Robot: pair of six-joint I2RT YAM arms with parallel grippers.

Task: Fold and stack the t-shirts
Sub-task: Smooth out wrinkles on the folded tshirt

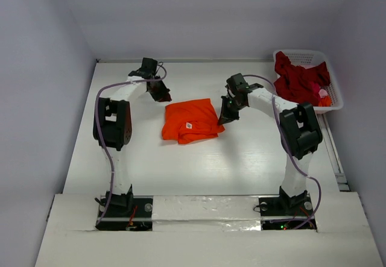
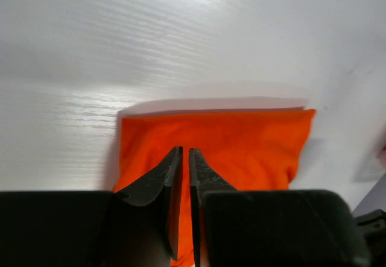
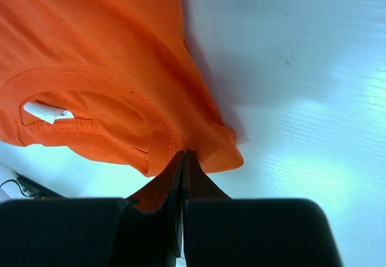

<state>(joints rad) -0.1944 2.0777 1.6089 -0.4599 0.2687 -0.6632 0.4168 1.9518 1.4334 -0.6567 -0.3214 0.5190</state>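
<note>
Orange cloth t-shirt (image 1: 190, 121), folded into a rough rectangle, lies mid-table between the two grippers.
Left gripper (image 1: 161, 91): jaws nearly together, holding nothing, by its far-left corner. Right gripper (image 1: 227, 119): jaws closed, tips touching its right edge. Dark crimson tee (image 1: 298, 80) sits heaped in the white latticed plastic basket (image 1: 301, 53).

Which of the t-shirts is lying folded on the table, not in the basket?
The orange t-shirt: it lies folded flat on the table. The dark red one is bunched up in the white basket at the far right corner.

White left arm (image 1: 119, 170), white right arm (image 1: 294, 173), black joint housings (image 1: 111, 122), looping purple cables (image 1: 108, 158)
</note>
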